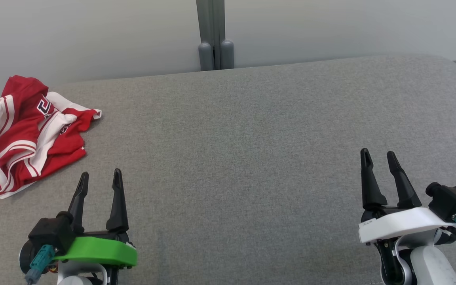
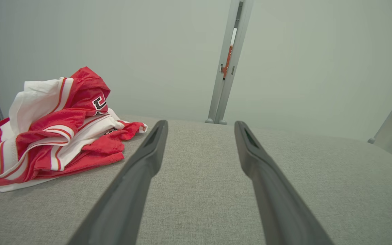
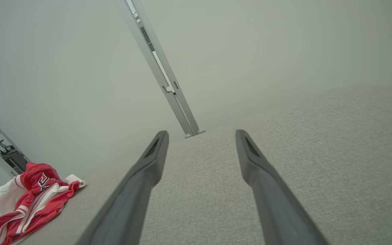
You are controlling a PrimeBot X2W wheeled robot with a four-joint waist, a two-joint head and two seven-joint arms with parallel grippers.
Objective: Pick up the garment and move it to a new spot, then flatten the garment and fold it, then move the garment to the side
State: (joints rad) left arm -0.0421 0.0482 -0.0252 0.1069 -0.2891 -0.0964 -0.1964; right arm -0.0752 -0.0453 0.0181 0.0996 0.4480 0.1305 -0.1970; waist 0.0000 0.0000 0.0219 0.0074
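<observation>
Head view: I see garment [image 1: 22, 134] crumpled at far left of grey woven surface [image 1: 232, 158]. Glossy red jersey cloth, white panels, striped trim, dark lettering. Left gripper [image 1: 101, 173] near left, jaws wide, empty, close to garment but apart. Right gripper [image 1: 378, 152] near right, jaws wide, empty.
Left wrist view: garment [image 2: 56, 136] heaped left of my fingers, soft rumpled folds.
Right wrist view: garment [image 3: 29, 204] far left, well apart; slim tapered dark fingers over coarse weave.

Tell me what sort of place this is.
Probably a robot test booth rather than a home: plain pale partition walls joined by a grey metal post, and a wide grey fabric-covered surface with a crumpled red-and-white garment on it.
</observation>
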